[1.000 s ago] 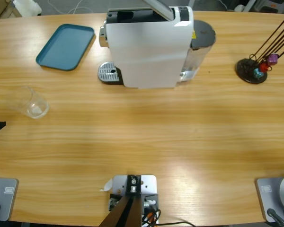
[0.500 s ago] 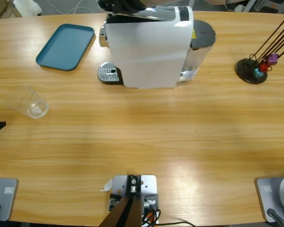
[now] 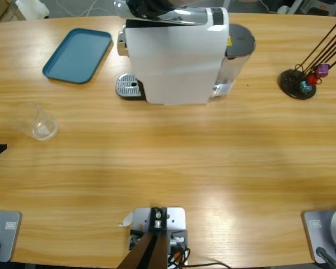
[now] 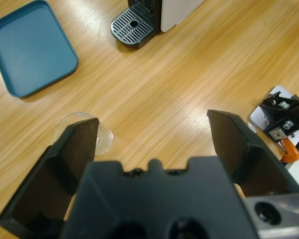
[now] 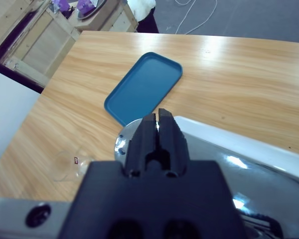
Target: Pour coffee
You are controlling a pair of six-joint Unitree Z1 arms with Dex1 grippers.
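one glass (image 3: 38,122), one tray (image 3: 77,55); left gripper (image 4: 154,137) spread, right gripper (image 5: 158,124) seemingly pressed together.

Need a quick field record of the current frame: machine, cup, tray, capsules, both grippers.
coffee machine: white, back centre of the table, silver lever on top
drip grate: bare, no cup under the spout
glass cup: clear, on the table's left end, apart from the machine; no coffee visible in it
tray: teal, nothing on it, left of the machine
capsule stand: black, right end, a few coloured capsules
left gripper: open, above the table near the glass cup
right gripper: shut, over the machine's lever
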